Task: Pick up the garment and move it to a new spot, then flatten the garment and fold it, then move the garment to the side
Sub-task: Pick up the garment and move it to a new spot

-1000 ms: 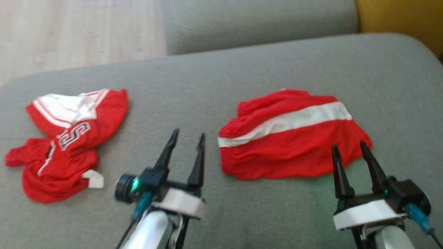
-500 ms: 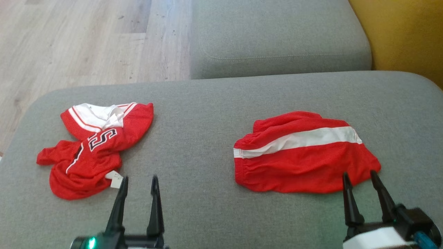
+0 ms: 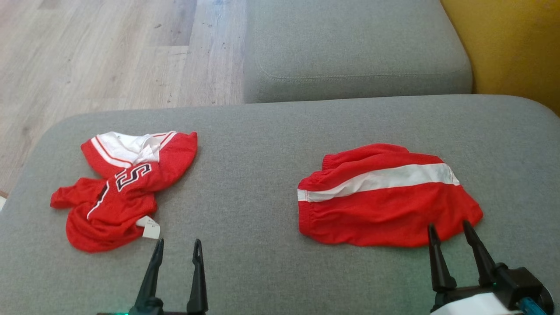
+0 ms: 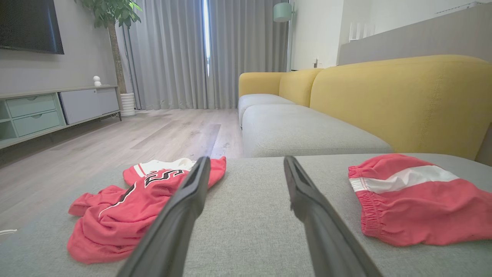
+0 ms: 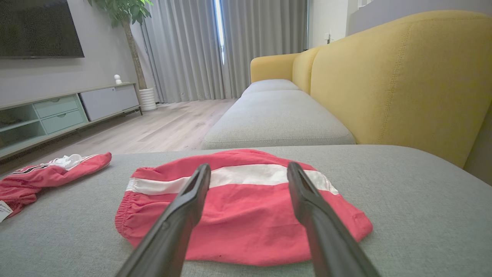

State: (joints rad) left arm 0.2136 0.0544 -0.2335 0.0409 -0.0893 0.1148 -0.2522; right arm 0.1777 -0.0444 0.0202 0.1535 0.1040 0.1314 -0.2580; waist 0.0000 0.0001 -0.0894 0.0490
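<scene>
The shorts (image 3: 385, 197) lay on the right half of the grey seat (image 3: 262, 131), fairly flat; they were red with one white stripe running across, the elastic waist turned toward the middle of the seat. The jersey (image 3: 122, 188) lay crumpled on the left half, well apart from the shorts; its white-trimmed part was on the far side, and a white tag (image 3: 151, 227) stuck out at its near edge.

The left gripper (image 3: 178, 241) was raised at the near side, just right of the tag; its fingers were parted and held nothing. In the left wrist view that gripper (image 4: 246, 159) pointed over bare seat, with the jersey (image 4: 127, 215) to one side and the shorts (image 4: 419, 207) to the other.

The right gripper (image 3: 448, 225) was also spread and empty, its tips at the near right corner of the shorts; I could not tell whether they touched the cloth. In the right wrist view its fingers (image 5: 178, 221) crossed in front of the shorts (image 5: 246, 215); the jersey (image 5: 42, 177) showed far off at the left edge.

Beyond the seat were a second grey cushion (image 3: 350, 43), a yellow backrest (image 3: 512, 43) and a wood floor (image 3: 109, 52).
</scene>
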